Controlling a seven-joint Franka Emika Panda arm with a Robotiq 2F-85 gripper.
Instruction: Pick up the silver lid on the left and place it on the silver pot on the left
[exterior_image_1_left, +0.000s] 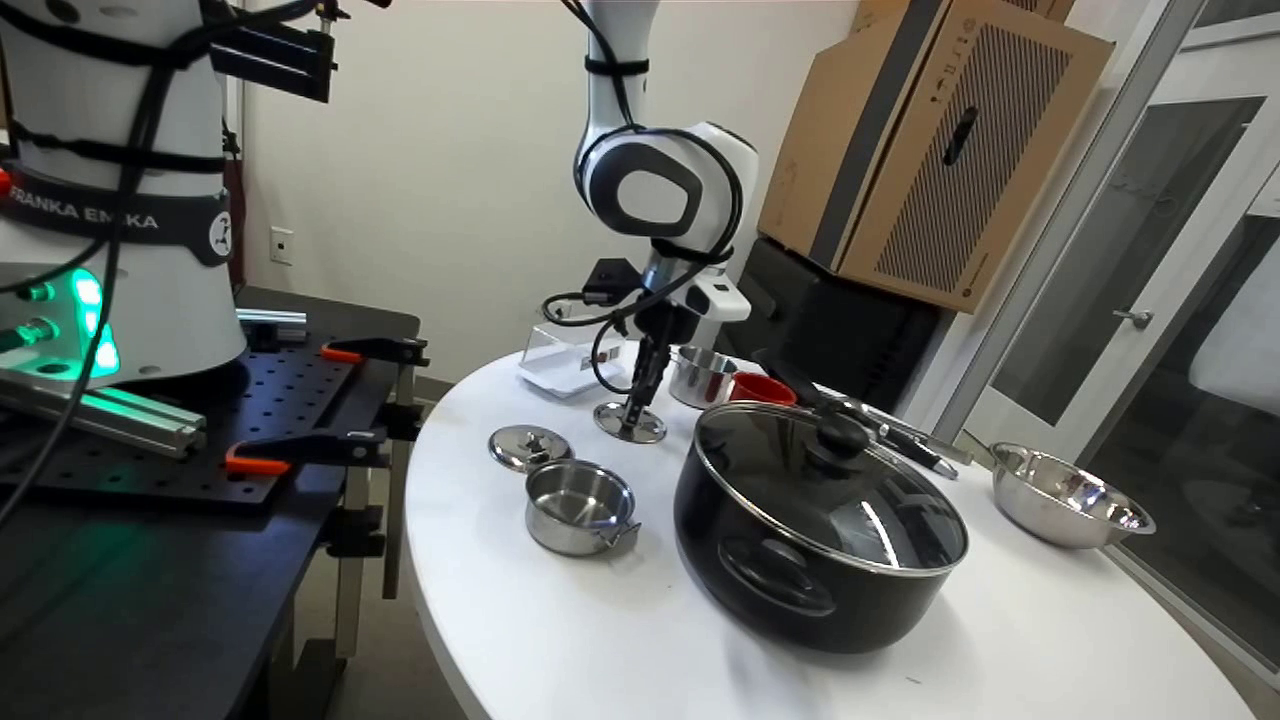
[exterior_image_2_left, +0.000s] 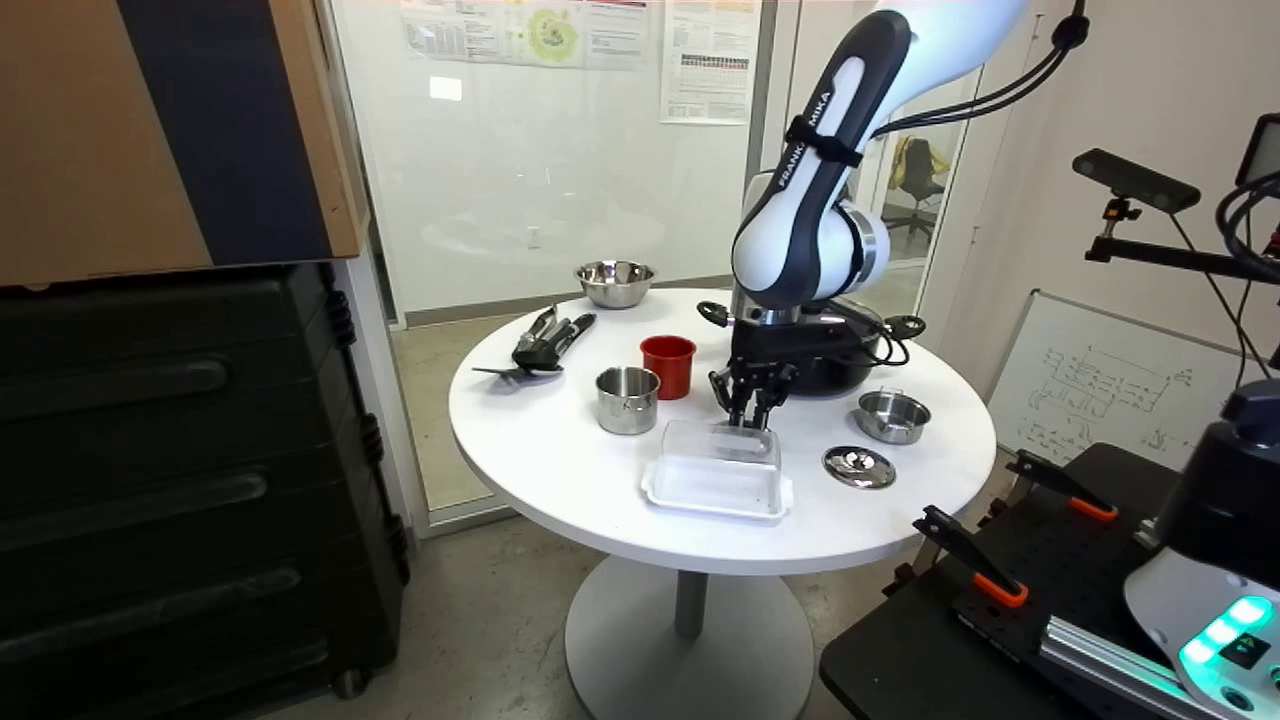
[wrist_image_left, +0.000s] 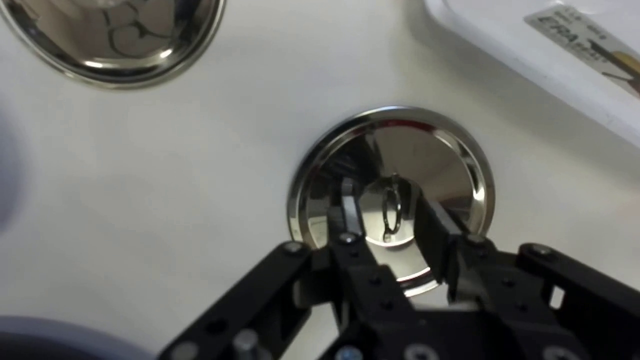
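The silver lid lies flat on the white table under my gripper, in an exterior view (exterior_image_1_left: 652, 429) and in the wrist view (wrist_image_left: 442, 155). It has a small upright ring handle at its centre. My gripper (wrist_image_left: 386, 192) points down with its fingers apart on either side of that handle; no contact shows. It also shows in both exterior views (exterior_image_1_left: 634, 414) (exterior_image_2_left: 752, 418). In an exterior view, a clear box cover largely hides the lid. The silver pot, narrow and cup-like, stands uncovered beyond the gripper, in both exterior views (exterior_image_1_left: 700, 378) (exterior_image_2_left: 627, 402). It is out of the wrist view.
A near-identical lid (exterior_image_1_left: 529, 447) and a wide-mouthed steel pot (exterior_image_1_left: 580, 510) stand close by. A large black pot (exterior_image_1_left: 830, 600) with a glass lid is beside them. A white dish (exterior_image_2_left: 718, 488) with a clear cover, a red cup (exterior_image_2_left: 668, 368), utensils (exterior_image_2_left: 545, 345) and a steel bowl (exterior_image_2_left: 615, 290) also stand around.
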